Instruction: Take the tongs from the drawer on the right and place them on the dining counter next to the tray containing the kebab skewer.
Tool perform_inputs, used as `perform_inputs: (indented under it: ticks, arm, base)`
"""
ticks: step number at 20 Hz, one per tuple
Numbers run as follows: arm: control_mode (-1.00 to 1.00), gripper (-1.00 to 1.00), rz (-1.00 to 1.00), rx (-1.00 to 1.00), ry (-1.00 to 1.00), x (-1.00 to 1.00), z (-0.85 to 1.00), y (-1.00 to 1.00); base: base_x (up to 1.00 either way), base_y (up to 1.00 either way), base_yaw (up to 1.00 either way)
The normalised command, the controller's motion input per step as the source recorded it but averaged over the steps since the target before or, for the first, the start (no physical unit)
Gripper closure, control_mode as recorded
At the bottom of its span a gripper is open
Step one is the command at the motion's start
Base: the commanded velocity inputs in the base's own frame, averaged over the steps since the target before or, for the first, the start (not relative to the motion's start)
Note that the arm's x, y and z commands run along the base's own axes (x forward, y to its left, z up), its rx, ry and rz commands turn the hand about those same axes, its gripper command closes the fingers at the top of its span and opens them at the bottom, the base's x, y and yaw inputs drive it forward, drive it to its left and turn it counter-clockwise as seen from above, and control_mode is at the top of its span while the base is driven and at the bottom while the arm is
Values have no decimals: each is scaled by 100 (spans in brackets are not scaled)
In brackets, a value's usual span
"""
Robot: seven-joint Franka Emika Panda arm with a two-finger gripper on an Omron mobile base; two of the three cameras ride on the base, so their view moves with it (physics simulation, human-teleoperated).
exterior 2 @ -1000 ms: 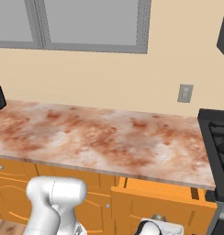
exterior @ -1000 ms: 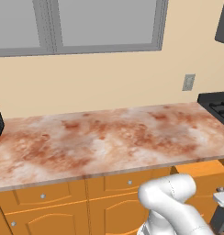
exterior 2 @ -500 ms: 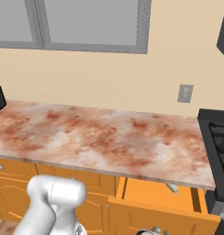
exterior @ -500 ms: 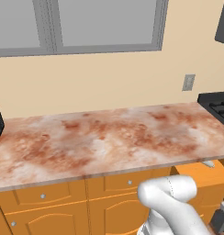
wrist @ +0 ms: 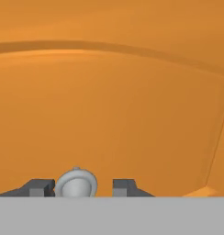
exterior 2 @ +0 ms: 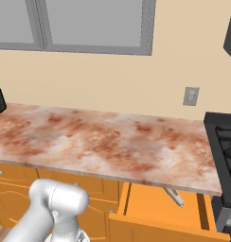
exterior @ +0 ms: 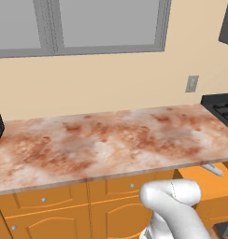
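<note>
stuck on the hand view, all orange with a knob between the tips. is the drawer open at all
Observer: Yes, the drawer is pulled out from under the worktop.
Operator: tongs in there
Observer: Yes, the tongs lie at the back of the drawer, partly under the worktop edge.
Operator: which side of the drawer
Observer: Right of its middle, in the right base view.
Operator: anything beside it
Observer: A dark stove sits just right of the worktop.
</note>
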Motion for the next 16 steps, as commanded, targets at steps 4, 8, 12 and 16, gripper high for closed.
perform_inputs:
  ticks: [4,8,12,16]
  arm:
    - [-100,-100,0,0,-3,-54,1,-3]
    - [-100,-100,0,0,0,0,0,0]
    - [-100,-100,-11,0,0,-6,49,0]
    - [-100,-100,-14,0,3,-44,96,0]
  base:
    - [0,0,0]
    - [0,0,0]
    - [0,0,0]
    - [0,0,0]
